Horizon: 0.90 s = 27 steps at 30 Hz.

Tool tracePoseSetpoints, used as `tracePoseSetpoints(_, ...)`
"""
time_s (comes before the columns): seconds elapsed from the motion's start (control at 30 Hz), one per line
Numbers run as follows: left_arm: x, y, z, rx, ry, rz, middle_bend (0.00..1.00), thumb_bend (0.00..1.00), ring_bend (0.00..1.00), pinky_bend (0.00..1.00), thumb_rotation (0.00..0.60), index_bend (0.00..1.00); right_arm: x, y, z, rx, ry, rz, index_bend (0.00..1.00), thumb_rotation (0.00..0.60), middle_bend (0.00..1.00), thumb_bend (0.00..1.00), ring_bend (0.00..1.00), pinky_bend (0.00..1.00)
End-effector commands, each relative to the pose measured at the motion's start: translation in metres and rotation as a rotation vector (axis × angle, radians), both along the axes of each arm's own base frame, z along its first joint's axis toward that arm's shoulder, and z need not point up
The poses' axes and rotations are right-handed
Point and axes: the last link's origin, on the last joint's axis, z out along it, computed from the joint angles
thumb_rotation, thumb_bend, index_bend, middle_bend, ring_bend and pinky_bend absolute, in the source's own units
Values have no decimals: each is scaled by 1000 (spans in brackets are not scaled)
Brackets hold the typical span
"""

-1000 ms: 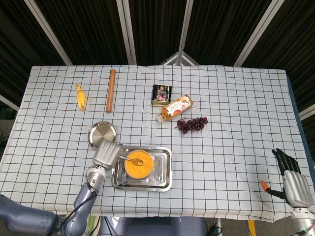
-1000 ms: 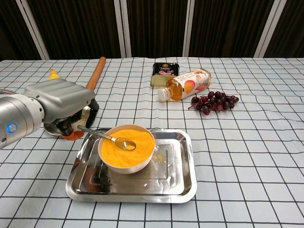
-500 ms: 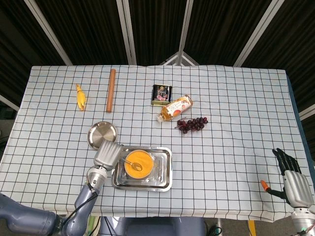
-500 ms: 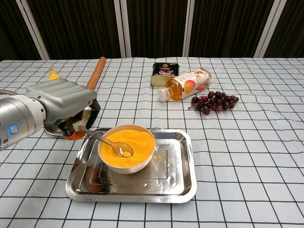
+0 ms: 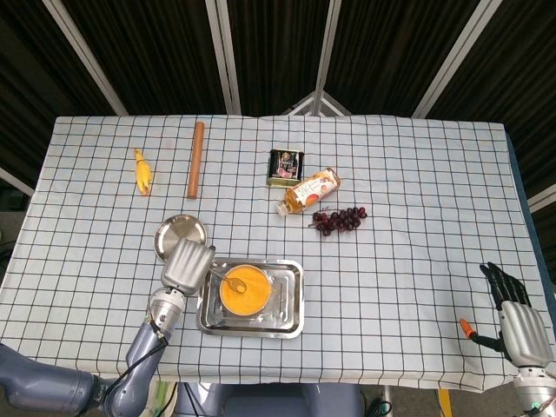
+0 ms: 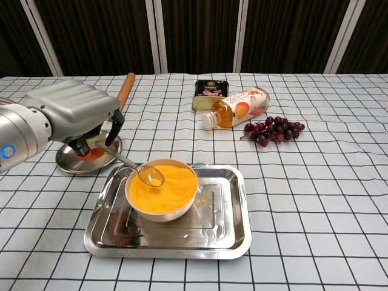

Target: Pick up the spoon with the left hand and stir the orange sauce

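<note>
My left hand [image 6: 73,115] pinches the spoon [image 6: 130,164], which slants down to my right over the orange sauce [image 6: 162,189].

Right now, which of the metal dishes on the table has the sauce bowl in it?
The rectangular tray at the front edge: the bowl of orange sauce sits in its left half. The small round plate further left, behind the left hand, holds no bowl.
</note>
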Motion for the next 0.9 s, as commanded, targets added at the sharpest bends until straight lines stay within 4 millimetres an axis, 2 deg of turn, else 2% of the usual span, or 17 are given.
tracePoseSetpoints(0.03,7,1,-1,28,51,-92,985,791,978,974,600,765,0,0,0,1,-1,-1,0,600,0,317,0,0)
tracePoseSetpoints(0.37,24,-2,-16,103,346,-535,989,788,980,974,600,781,0,0,1,1,-11,-2,0,600,0,317,0,0)
tracePoseSetpoints(0.7,28,6,-16,129,495,-700,989,781,980,974,600,784,0,0,1,4,-13,-1,0,600,0,317,0,0)
tracePoseSetpoints(0.9,27,11,-16,138,530,-719,989,777,980,974,600,787,0,0,0,5,-12,-2,0,600,0,317,0,0)
